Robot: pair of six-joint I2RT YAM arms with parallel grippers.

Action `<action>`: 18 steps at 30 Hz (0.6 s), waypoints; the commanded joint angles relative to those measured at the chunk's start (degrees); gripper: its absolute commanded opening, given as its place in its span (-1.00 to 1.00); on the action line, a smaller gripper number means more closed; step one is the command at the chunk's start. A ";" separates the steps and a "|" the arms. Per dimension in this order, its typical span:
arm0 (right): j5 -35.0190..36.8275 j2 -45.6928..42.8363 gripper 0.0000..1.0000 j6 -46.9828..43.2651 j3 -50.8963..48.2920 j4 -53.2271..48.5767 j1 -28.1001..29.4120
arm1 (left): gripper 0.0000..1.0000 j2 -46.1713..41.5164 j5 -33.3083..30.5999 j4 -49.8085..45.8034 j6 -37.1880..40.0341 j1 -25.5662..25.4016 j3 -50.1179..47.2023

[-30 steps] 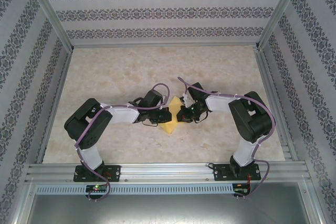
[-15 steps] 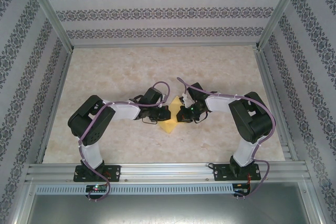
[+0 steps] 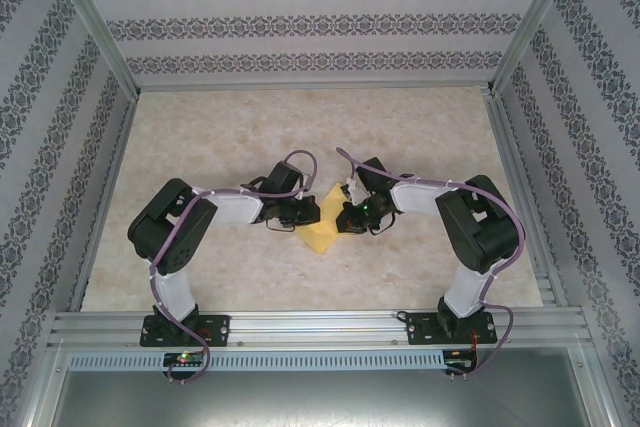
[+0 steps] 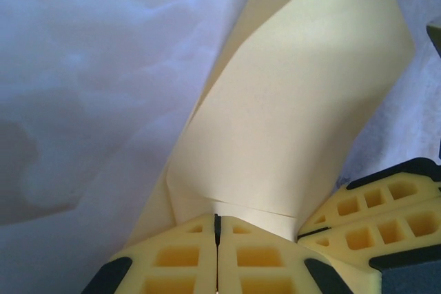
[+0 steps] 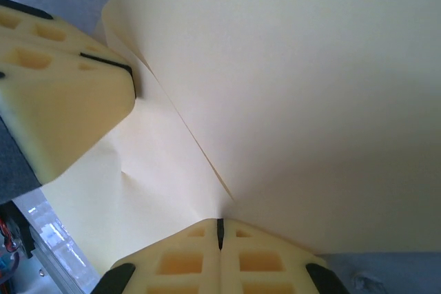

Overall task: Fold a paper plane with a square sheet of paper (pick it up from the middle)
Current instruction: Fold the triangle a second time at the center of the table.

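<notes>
The square sheet of paper is mustard yellow, creased and partly folded, held just above the middle of the table between both arms. My left gripper grips its left edge; in the left wrist view the fingertips are pressed together with the paper rising from them in a curved fold. My right gripper is shut on the right side; a crease in the sheet runs down into its closed fingertips. The left gripper's fingers show at the upper left of the right wrist view.
The pale marbled table is walled by patterned panels on three sides, with an aluminium rail along the near edge where both arm bases are bolted. Open table lies beyond and to either side of the grippers.
The left arm has drawn its wrist slightly left and back, turning it, so more of the paper's left part shows. The right arm has stayed still.
</notes>
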 commanded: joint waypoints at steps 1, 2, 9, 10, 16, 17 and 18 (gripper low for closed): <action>8.00 2.23 -0.98 -1.68 -1.00 -5.55 0.64 | -0.84 1.83 -1.11 -2.63 1.89 1.22 2.17; 8.07 2.25 -0.98 -1.69 -0.99 -5.68 0.64 | -0.83 2.20 -1.12 -2.93 2.13 1.23 2.43; 7.76 1.47 -0.97 -1.38 -0.91 -5.38 0.63 | -0.83 3.53 0.15 -3.76 3.30 1.23 2.87; 7.65 1.17 -0.97 -1.27 -0.87 -5.27 0.64 | -0.83 3.74 0.20 -4.07 3.60 1.24 2.92; 5.56 -1.43 -0.90 0.39 -0.89 -2.94 0.64 | -0.83 4.73 1.03 -5.55 5.55 1.24 2.11; 4.84 -1.83 -0.86 0.79 -0.97 -2.39 0.64 | -0.84 4.83 1.68 -5.38 5.67 1.14 1.75; 4.24 -2.16 -0.83 1.11 -1.04 -1.78 0.58 | -0.83 4.77 2.40 -5.04 5.74 0.98 1.32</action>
